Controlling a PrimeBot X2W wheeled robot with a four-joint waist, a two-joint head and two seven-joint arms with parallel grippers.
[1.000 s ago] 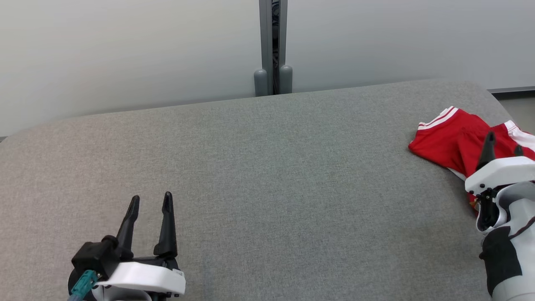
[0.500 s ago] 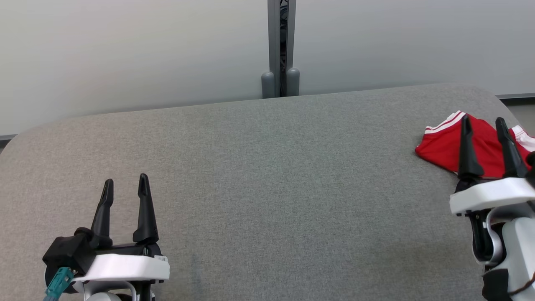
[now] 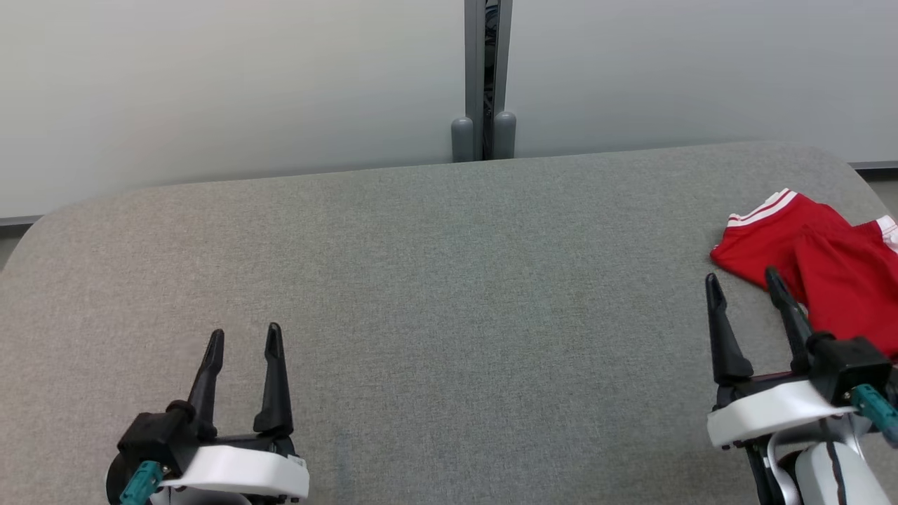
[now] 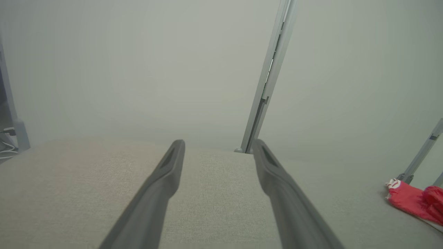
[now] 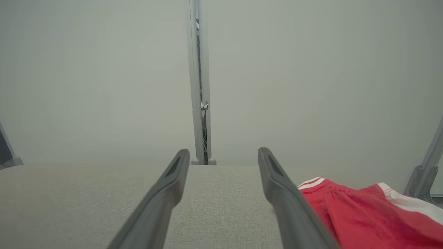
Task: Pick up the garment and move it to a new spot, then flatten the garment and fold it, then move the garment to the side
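Grey fabric surface (image 3: 449, 294), plain pale wall behind, grey post (image 3: 484, 70) at the far edge in the middle. Red garment (image 3: 828, 259) with white stripe trim sits bunched at the far right end of the surface, partly cut off by the head view's edge. Left claw (image 3: 245, 332) is spread wide and empty, low at near left, well apart from the cloth, so it looks parked out of the way. Right claw (image 3: 742, 275) is also wide and empty, just beside the garment's near-left edge. In the right wrist view the cloth (image 5: 363, 218) lies outside its right finger, not between the two, so no grip. Can't tell whether this is the pre-pick heap or a finished fold set aside. If pre-pick, the right claw is the obvious one to use, but it needs to shift right first.
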